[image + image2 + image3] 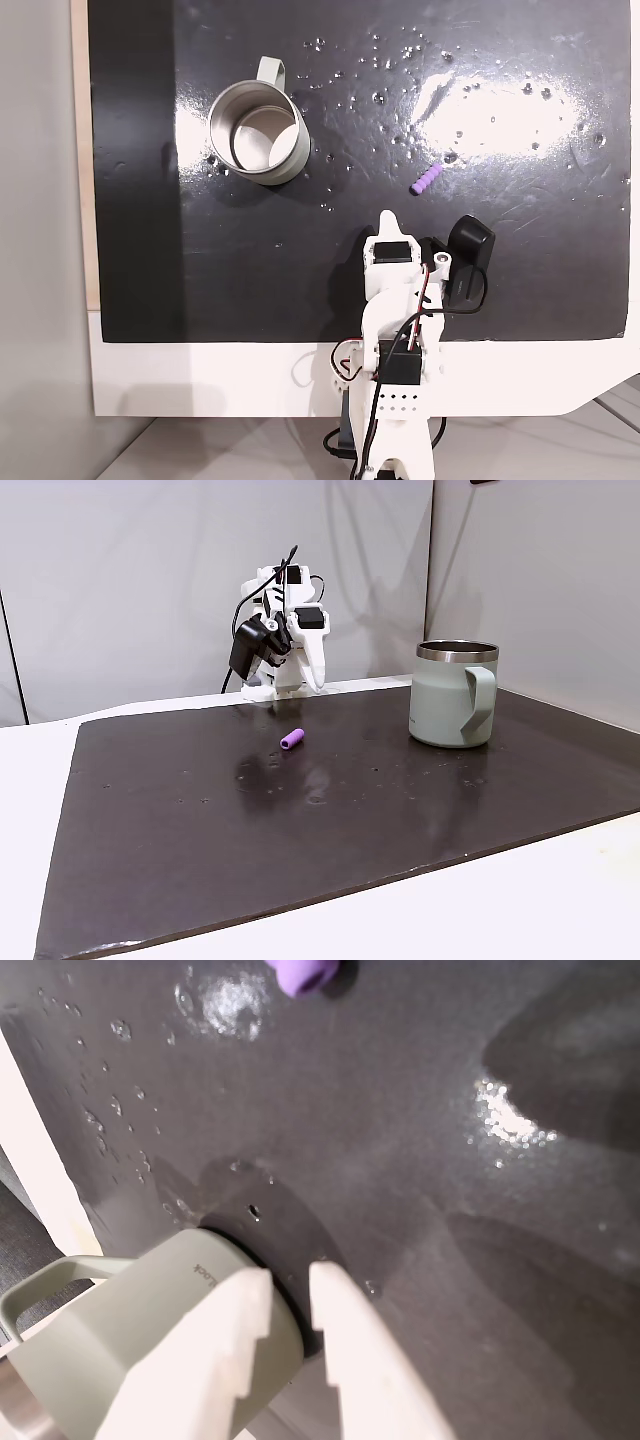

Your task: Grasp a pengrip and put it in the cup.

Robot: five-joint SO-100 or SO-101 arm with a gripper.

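While the white two-finger gripper [290,1285] hangs empty with fingers narrowly parted, small ribbed light-purple pengrip [427,179] on black mat [250,260], silvery-grey metal cup [257,133] well apart.

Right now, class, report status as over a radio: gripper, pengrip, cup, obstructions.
Gripper empty, fingers slightly apart, near its base. Pengrip loose on the mat. Cup upright, empty. Nothing between them.

Bare test bench, black mat [300,820] (glossy), plain white walls [130,570]

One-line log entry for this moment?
gripper: fingers slightly apart, empty | pengrip: lying on mat, ungrasped | cup: upright, empty | stage: pre-grasp
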